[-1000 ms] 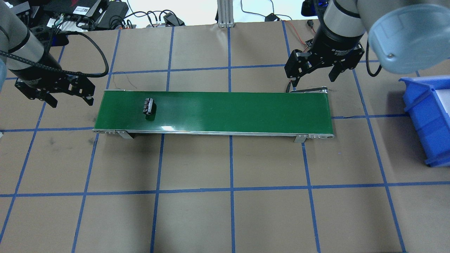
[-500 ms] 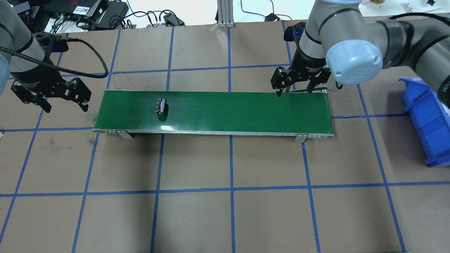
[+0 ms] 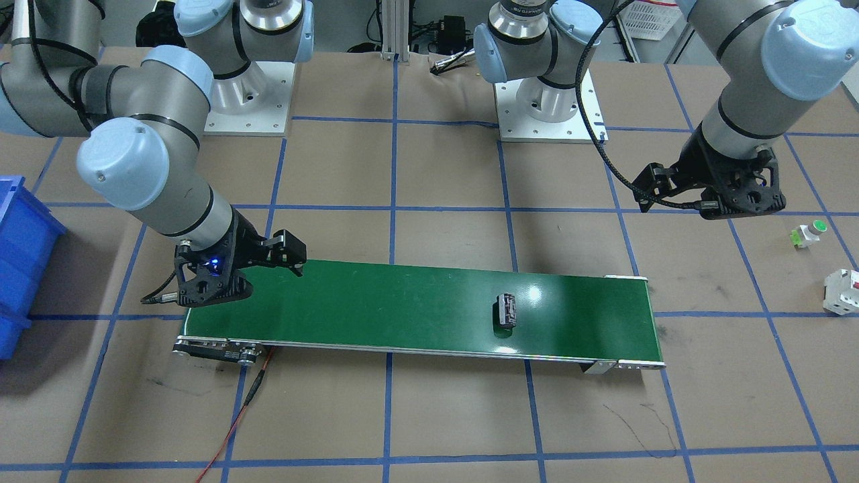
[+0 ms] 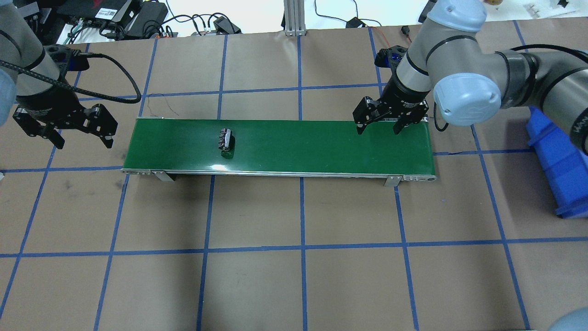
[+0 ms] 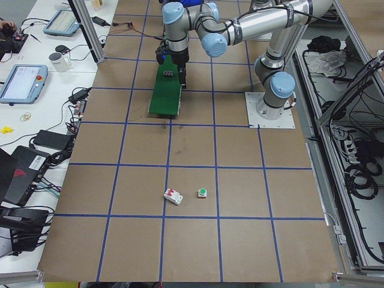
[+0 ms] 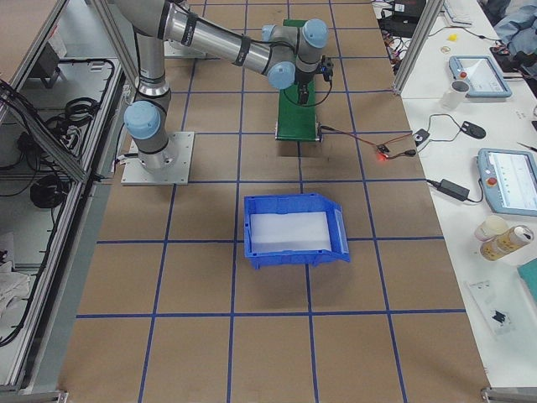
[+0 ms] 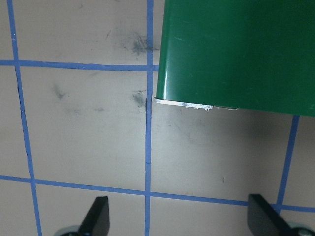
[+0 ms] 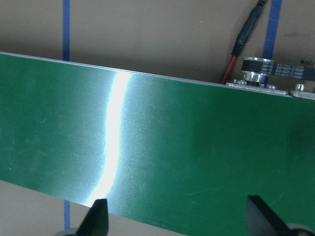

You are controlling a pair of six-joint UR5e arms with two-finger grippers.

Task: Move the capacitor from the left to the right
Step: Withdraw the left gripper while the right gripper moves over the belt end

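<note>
The capacitor [image 4: 225,139], a stubby dark cylinder with pale stripes, lies on the left part of the green conveyor belt [image 4: 312,147]; it also shows in the front view [image 3: 507,310]. My left gripper [image 4: 82,140] is open and empty, hovering over the table just off the belt's left end; its wrist view [image 7: 179,223] shows the belt's corner [image 7: 162,101] and no capacitor. My right gripper [image 4: 378,129] is open and empty over the belt's right end, far from the capacitor. Its wrist view [image 8: 179,223] shows only bare belt between the fingertips [image 8: 98,216].
A blue bin [image 4: 558,156] stands on the table beyond the belt's right end. A green-capped white button [image 3: 809,233] and a white-and-red block [image 3: 842,292] sit on the table beyond the belt's left end. A red cable [image 3: 235,422] trails from the belt's right end.
The capacitor has travelled rightward along the belt. My right gripper has come down and left over the belt's right end. My left gripper has shifted only slightly.
</note>
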